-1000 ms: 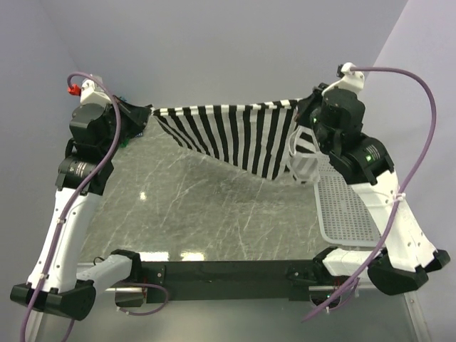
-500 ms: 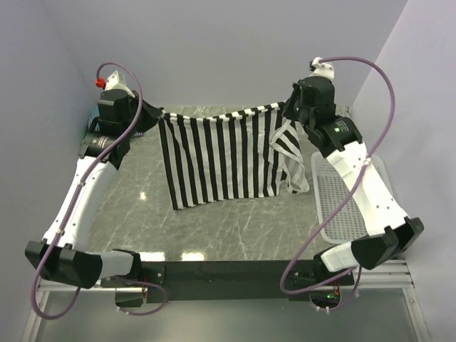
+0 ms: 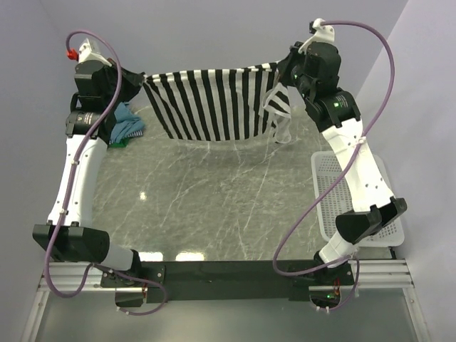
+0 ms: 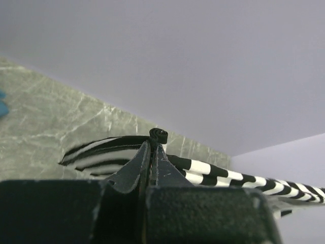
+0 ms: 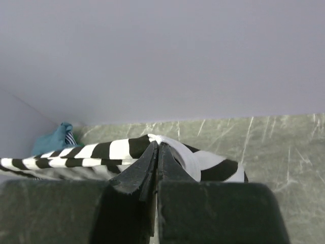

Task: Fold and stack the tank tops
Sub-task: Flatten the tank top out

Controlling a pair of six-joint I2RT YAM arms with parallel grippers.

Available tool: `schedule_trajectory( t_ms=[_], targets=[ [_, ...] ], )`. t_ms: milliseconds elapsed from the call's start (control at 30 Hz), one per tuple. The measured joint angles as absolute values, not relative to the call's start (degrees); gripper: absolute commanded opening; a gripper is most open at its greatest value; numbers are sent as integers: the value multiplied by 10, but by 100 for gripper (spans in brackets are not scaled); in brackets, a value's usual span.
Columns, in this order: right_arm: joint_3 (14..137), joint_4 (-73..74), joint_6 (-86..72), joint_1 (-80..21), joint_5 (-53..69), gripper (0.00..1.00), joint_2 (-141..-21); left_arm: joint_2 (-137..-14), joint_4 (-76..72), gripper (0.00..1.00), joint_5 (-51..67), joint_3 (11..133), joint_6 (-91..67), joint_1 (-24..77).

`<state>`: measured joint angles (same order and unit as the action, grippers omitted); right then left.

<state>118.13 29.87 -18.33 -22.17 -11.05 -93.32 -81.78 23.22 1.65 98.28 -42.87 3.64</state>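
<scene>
A black-and-white striped tank top (image 3: 210, 100) hangs stretched in the air between my two grippers near the back wall. My left gripper (image 3: 142, 77) is shut on its left corner, the pinched hem (image 4: 158, 136) showing above the fingertips. My right gripper (image 3: 279, 70) is shut on the right corner (image 5: 155, 140), with the straps (image 3: 279, 107) dangling below it. Other tank tops, teal-blue and green, lie bunched in a pile (image 3: 127, 125) at the back left, also seen in the right wrist view (image 5: 53, 140).
A white lattice basket (image 3: 349, 196) stands at the right edge of the marbled table (image 3: 214, 199), partly under my right arm. Walls close in at the back and on both sides.
Both grippers moved back, carrying the striped tank top through the air so it now hangs taut high near the back wall. The pile at the back left came into view.
</scene>
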Motion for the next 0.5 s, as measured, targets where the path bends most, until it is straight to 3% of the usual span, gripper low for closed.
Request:
schedule_trajectory(
  t_ms=[200,500],
  targets=[
    [1126,288,-181,-218,-93,0,-907,-801,235,1,28,947,-432,34],
    [993,295,-183,-240,-61,0,-768,-653,241,1,48,877,-432,36]
  ],
)
